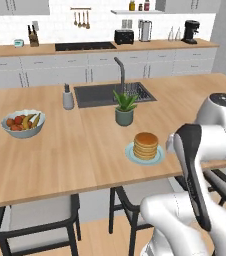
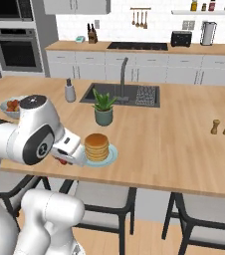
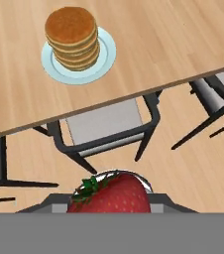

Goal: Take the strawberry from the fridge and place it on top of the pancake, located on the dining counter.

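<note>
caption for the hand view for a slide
Strawberry held in the gripper over a stool, short of the pancake stack on the dining counter.

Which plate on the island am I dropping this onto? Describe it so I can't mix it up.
On the long wooden dining counter, near its front edge before the potted plant: the pancake, golden discs stacked on a pale teal plate. The white fruit bowl sits far left.

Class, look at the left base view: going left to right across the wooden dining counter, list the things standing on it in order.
Fruit bowl → grey dispenser bottle → potted plant → pancake on its teal plate.
</note>
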Motion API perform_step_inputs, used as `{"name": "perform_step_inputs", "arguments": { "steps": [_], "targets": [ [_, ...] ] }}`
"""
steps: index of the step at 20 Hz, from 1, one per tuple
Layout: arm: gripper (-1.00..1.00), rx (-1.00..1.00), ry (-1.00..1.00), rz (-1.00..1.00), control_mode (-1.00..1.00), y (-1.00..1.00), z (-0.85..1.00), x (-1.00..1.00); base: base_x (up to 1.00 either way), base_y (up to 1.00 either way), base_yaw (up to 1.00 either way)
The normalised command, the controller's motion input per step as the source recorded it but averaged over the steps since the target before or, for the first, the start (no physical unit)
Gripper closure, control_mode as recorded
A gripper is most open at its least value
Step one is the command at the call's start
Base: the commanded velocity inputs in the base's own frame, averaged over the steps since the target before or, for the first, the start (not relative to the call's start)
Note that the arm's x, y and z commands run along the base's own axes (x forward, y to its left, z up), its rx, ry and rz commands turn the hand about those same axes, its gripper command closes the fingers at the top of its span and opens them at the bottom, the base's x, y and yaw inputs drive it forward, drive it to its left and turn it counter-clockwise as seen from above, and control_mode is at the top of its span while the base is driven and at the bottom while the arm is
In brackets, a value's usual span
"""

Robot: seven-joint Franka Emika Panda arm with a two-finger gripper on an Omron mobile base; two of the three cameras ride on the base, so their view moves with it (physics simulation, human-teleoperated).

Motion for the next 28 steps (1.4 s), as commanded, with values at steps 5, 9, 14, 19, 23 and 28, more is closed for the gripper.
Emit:
{"name": "perform_step_inputs", "arguments": {
  "steps": [5, 9, 14, 19, 23, 28],
  "targets": [
    [1.00, 0.01, -0.01, 0.06, -1.00, 0.00, 0.01, 1.00, 0.00, 0.00, 0.00],
    [1.00, 0.05, 0.00, 0.04, -1.00, -0.06, -0.05, 1.00, 0.00, 0.00, 0.00],
    [1.00, 0.00, 0.05, 0.00, -1.00, 0.00, -0.15, 1.00, 0.00, 0.00, 0.00],
    [1.00, 0.00, 0.00, 0.00, -1.00, 0.00, -0.35, 1.00, 0.00, 0.00, 0.00],
    [1.00, 0.00, 0.00, 0.00, -1.00, 0.00, -0.63, 1.00, 0.00, 0.00, 0.00],
    [1.00, -0.01, 0.02, 0.00, -1.00, -0.02, -0.52, 0.98, 0.00, 0.00, 0.00]
  ]
}}
